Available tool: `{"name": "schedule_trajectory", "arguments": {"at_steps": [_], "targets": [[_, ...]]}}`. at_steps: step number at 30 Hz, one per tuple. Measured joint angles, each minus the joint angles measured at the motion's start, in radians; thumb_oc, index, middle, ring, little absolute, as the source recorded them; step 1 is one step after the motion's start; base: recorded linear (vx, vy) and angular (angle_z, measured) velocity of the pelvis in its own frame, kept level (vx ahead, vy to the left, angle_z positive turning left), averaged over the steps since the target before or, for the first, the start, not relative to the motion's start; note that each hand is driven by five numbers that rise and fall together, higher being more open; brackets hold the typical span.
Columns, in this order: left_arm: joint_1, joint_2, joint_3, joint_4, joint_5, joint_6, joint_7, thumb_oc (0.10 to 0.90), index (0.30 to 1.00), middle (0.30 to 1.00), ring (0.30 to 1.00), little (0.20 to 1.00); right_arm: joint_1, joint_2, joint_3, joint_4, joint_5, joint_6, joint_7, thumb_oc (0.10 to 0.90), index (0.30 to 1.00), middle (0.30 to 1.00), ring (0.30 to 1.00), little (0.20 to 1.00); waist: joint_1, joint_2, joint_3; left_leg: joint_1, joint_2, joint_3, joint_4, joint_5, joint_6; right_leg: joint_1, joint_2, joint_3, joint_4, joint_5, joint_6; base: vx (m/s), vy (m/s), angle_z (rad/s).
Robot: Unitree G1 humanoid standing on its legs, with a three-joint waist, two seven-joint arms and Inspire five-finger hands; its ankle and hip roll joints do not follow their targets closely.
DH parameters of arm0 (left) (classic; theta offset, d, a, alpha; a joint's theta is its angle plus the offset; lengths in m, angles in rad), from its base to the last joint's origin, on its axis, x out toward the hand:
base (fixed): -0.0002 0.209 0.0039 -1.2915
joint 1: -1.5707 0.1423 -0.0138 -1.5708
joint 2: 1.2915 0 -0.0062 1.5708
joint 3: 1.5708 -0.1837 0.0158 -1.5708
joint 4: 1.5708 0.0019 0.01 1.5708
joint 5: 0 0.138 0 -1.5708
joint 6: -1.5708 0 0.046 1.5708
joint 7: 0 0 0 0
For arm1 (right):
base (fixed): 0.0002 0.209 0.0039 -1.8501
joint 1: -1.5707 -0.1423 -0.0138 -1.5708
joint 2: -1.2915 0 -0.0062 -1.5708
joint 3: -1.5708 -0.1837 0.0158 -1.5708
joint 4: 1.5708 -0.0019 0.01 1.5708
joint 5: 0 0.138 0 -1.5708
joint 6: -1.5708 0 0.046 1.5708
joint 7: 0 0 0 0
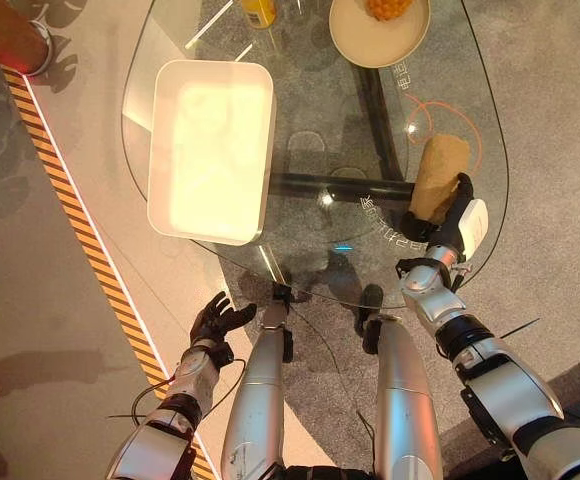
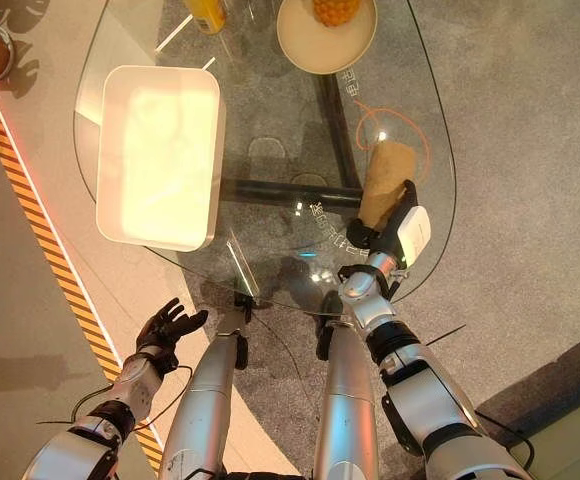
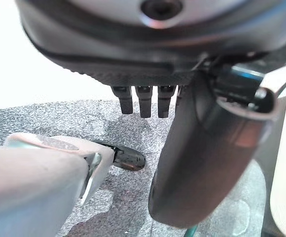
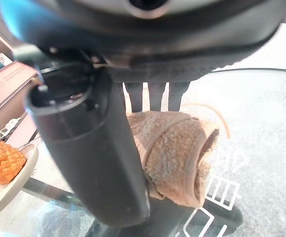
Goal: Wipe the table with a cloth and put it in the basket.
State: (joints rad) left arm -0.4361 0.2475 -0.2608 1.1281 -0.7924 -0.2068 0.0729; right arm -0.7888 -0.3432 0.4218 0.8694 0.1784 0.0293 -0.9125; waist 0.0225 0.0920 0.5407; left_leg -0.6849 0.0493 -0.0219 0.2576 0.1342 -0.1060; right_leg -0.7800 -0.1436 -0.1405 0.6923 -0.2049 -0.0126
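Right hand (image 1: 448, 228) is open at the tan cloth (image 1: 439, 175) on the glass counter (image 1: 315, 140), about to grip it. Next: carry to white basket (image 1: 210, 150). Left hand (image 1: 217, 320) is hanging w/ fingers spread.

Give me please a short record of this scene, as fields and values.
cloth: brown, rolled, on the glass table, robot's right side
right hand: on the cloth's near end, fingers over it
left hand: open, off the table, over the floor
basket: white, empty, on the table's left part
plate: far edge, holds a yellow fruit
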Motion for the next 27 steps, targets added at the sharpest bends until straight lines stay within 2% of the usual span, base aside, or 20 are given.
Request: {"name": "schedule_trajectory", "arguments": {"at_steps": [14, 15, 22, 27], "targets": [[-0.008, 0.000, 0.000, -0.002, 0.000, 0.004, 0.001, 0.800, 0.900, 0.900, 0.900, 0.900, -0.030, 0.006, 0.000, 0.028, 0.021, -0.001, 0.017, 0.800, 0.900, 0.900, 0.900, 0.900, 0.000, 0.001, 0.000, -0.001, 0.000, -0.003, -0.006, 0.001, -0.001, -0.002, 0.000, -0.009, 0.000, -0.002, 0.000, 0.00, 0.000, 0.00], [-0.008, 0.000, 0.000, -0.002, 0.000, 0.005, 0.001, 0.800, 0.900, 0.900, 0.900, 0.900, -0.035, 0.006, 0.003, 0.028, 0.021, 0.007, 0.020, 0.100, 0.300, 0.300, 0.300, 0.200, 0.000, 0.002, 0.000, -0.001, 0.000, -0.005, -0.006, 0.001, -0.002, -0.002, 0.000, -0.010, 0.000, -0.002, 0.000, 0.00, 0.000, 0.00], [-0.010, 0.000, 0.000, -0.002, 0.000, 0.013, 0.000, 0.800, 0.900, 0.900, 0.900, 0.900, -0.074, -0.026, 0.005, 0.043, 0.032, 0.052, 0.040, 0.100, 0.300, 0.300, 0.300, 0.200, -0.001, 0.002, -0.001, -0.001, 0.001, -0.011, -0.009, 0.005, -0.005, -0.002, 0.000, -0.014, 0.002, -0.002, -0.002, 0.00, 0.000, 0.00], [-0.010, -0.002, 0.000, -0.002, 0.000, 0.024, 0.001, 0.800, 0.900, 0.900, 0.900, 0.900, -0.098, -0.050, 0.006, 0.050, 0.059, 0.066, 0.049, 0.100, 0.300, 0.300, 0.300, 0.200, 0.000, 0.015, -0.001, 0.000, 0.001, -0.013, -0.011, 0.011, -0.004, -0.001, 0.000, -0.016, 0.002, -0.002, -0.003, 0.00, 0.000, 0.00]]}}
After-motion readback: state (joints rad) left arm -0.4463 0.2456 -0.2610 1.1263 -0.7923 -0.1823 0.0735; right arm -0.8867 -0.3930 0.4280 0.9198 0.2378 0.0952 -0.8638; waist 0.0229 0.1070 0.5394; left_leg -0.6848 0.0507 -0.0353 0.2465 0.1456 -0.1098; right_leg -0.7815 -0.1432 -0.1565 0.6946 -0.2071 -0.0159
